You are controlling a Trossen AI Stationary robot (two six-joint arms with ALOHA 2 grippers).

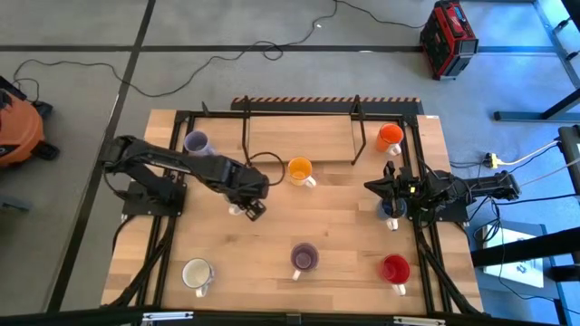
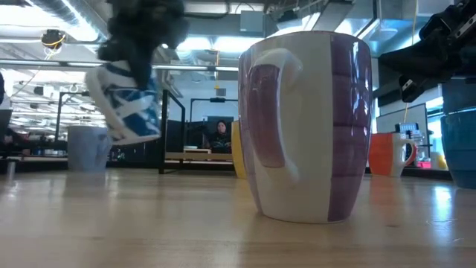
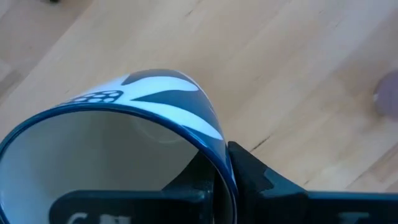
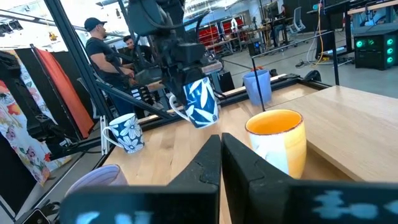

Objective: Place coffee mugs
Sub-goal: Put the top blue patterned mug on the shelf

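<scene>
My left gripper (image 1: pixel 248 206) pinches the rim of a blue-and-white mug (image 4: pixel 201 101), holding it tilted above the table (image 1: pixel 344 244), while my right gripper (image 1: pixel 373 186) waits pressed together.

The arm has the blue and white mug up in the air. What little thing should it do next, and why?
Probably carry it to a bare patch of table and lower it gently. The left gripper is shut on the rim of the blue and white mug, which hangs tilted above the wooden table, touching nothing. The yellow-orange mug stands close by, so it should steer clear of that. The right gripper waits shut at the table's right side.
</scene>
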